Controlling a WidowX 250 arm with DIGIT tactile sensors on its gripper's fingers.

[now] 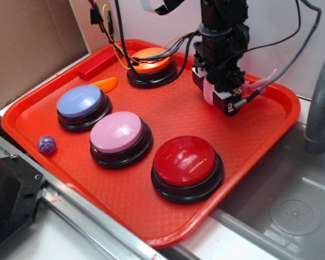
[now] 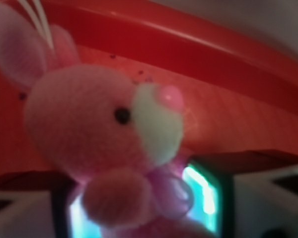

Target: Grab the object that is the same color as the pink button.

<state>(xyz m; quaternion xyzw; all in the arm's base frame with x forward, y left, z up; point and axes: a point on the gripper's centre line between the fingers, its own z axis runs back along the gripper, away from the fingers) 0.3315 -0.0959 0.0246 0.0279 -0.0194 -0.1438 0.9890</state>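
Red tray (image 2: 198,44), pink bunny (image 2: 89,129) (white muzzle), long ears

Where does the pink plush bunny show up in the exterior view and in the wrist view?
Exterior: only parts of the pink plush bunny show at the gripper, over the tray's far right part.
Wrist: the bunny fills the left and centre, close up, face turned right.
Shared landmark: the red tray, whose rim runs behind the bunny in the wrist view.

bare tray floor (image 1: 260,116) right, orange button (image 1: 150,60) crowding left
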